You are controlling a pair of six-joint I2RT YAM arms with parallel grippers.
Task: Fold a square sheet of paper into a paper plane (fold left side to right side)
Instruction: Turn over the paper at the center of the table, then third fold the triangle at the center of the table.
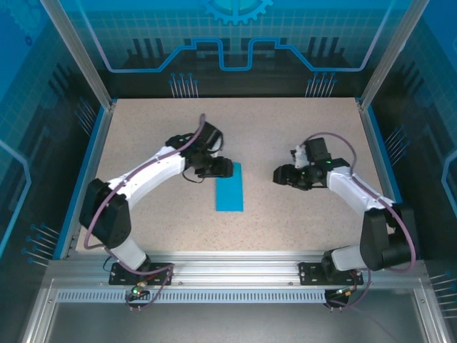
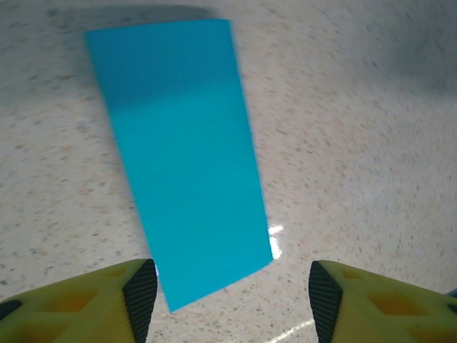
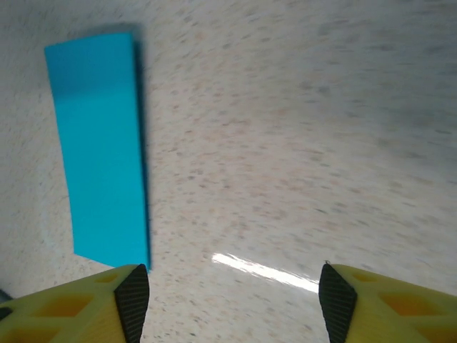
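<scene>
The left hand (image 1: 223,168) sits left of the table's (image 1: 300,136) middle, hanging over the far-left corner of the paper (image 1: 230,189). In the left wrist view the hand (image 2: 232,304) is spread: its yellow fingers (image 2: 107,304) stand wide apart with nothing pinched. The paper's (image 2: 186,157) near end reaches down to the gap, and one corner comes just beside the left fingertip; whether they touch I cannot tell. The paper itself lies flat around the centre of the table. It shows as a narrow teal-blue rectangle, its long sides running from the far edge toward the near edge and its short ends squarely cut. Bare speckled tabletop separates its right long side from the right hand (image 1: 280,175), which hangs right of the middle, level with the paper's far half and pointing toward it. In the right wrist view that hand (image 3: 232,300) is spread too, its fingers (image 3: 93,307) holding nothing and only tabletop showing between them. There the paper (image 3: 103,157) lies off to the left, beyond the left finger, its nearest corner close above that fingertip.
</scene>
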